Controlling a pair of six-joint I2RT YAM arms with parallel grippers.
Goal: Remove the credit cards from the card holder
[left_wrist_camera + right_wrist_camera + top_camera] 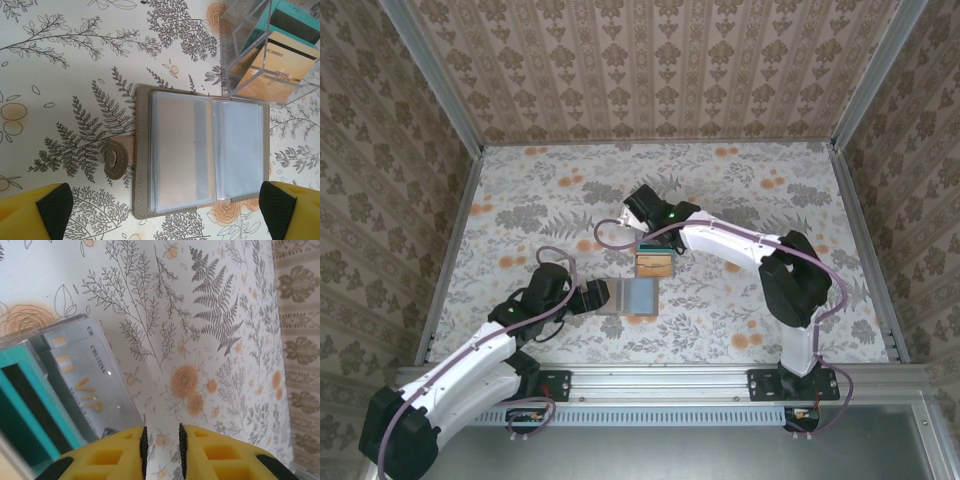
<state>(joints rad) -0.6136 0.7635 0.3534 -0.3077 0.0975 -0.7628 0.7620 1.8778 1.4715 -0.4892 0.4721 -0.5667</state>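
Our left gripper (165, 210) stands spread wide. Its black pads (52, 207) sit at the two lower corners of the wrist view, and nothing is held between them. Straight ahead, inside the span of the jaws, the card holder (200, 155) lies flat and open on the flowered table (60, 100), clear pocket faces up. Its snap tab (117, 159) points toward one finger and its far page toward the other. So the fold runs along our line of approach, and the holder's breadth lies across the jaws. The pocket next to the tab shows a pale, tan-tinged sheet that we take for a card not yet drawn out, though the plastic keeps us from being sure.

At the holder's far corner stands a clear box (235, 60), so close that we cannot tell whether they touch. A teal card (287, 10) and a gold card (280, 65) stand on edge inside it. Our right gripper (162, 445) is close beside that box. Its jaws are a narrow slit apart, bare table shows between them, and they pinch nothing. A silver card (85, 385) in the box faces it.

From above, the left fingertips lie over the holder's left page, while the right arm works on the far side of the box. We judge the left arm the nearer one for the holder.
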